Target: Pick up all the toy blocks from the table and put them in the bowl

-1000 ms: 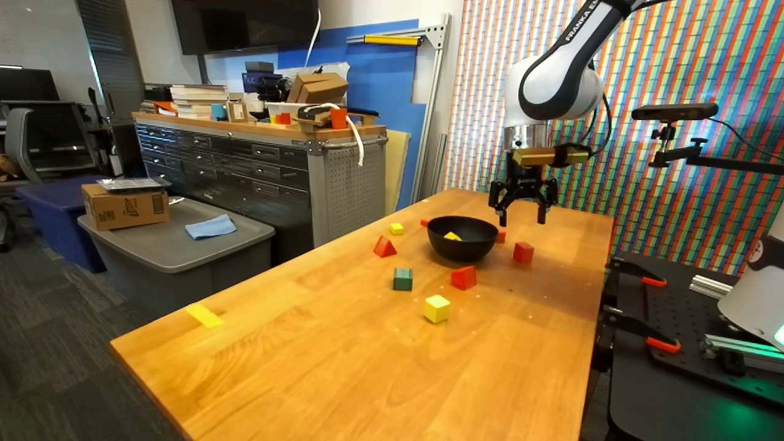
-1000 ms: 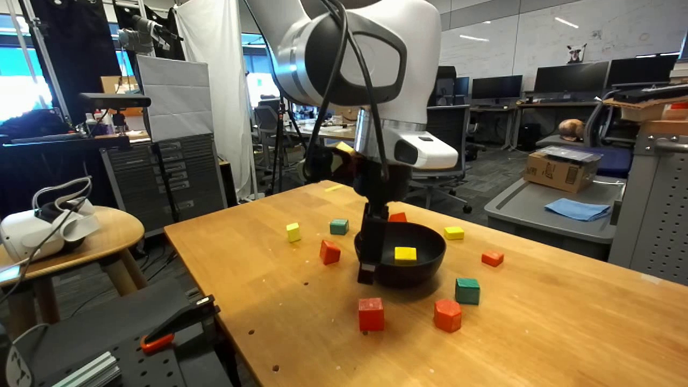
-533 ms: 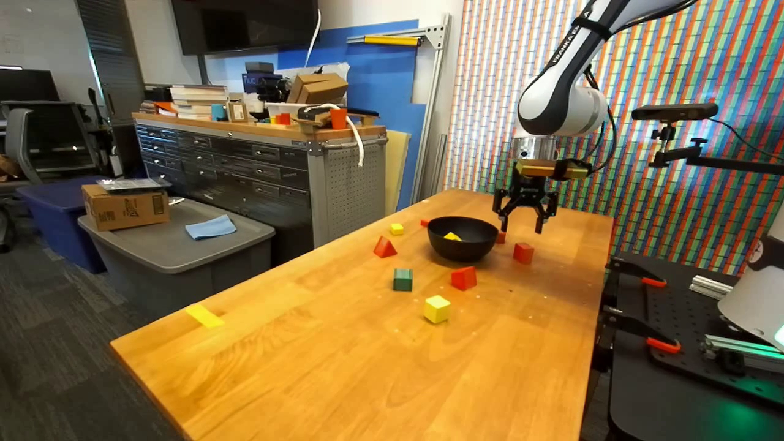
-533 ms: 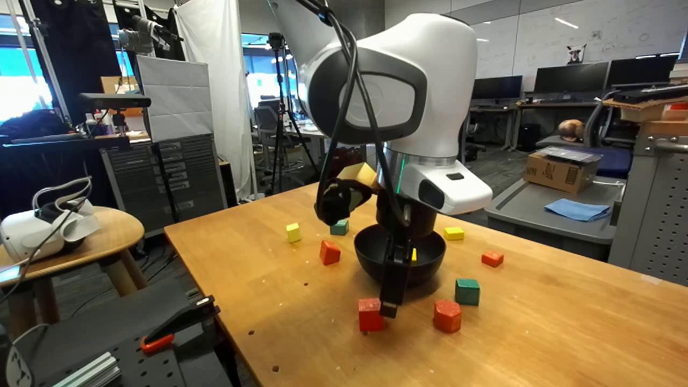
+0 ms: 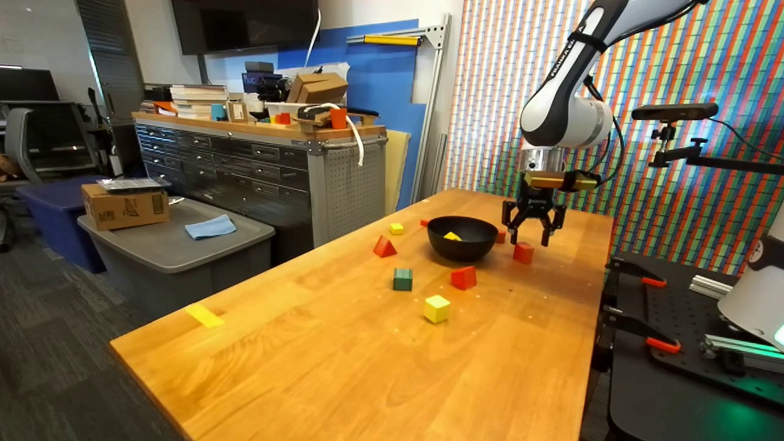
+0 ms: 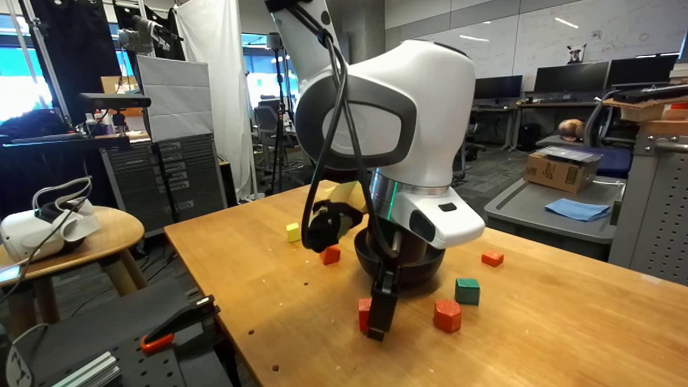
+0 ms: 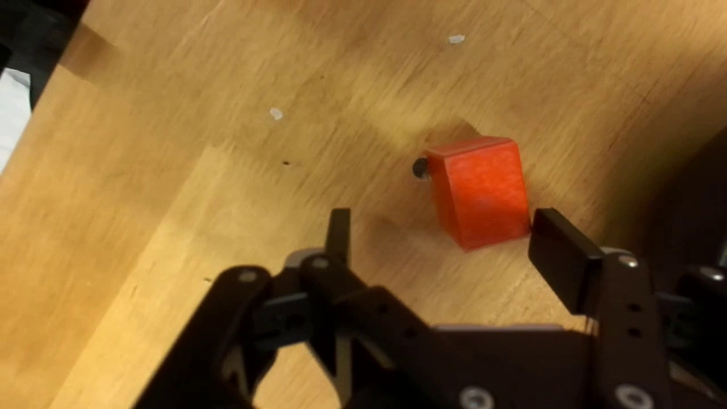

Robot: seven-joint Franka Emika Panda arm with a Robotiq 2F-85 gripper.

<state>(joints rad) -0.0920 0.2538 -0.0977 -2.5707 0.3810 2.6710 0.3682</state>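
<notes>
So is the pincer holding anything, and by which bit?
Nothing: the pincer is spread apart, and the red block near it sits on the table.

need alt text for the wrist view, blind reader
Red block on a wooden table, seen from above, not yet gripped. The open gripper shows at the bottom; what looks like part of the black bowl darkens the right edge.
</notes>
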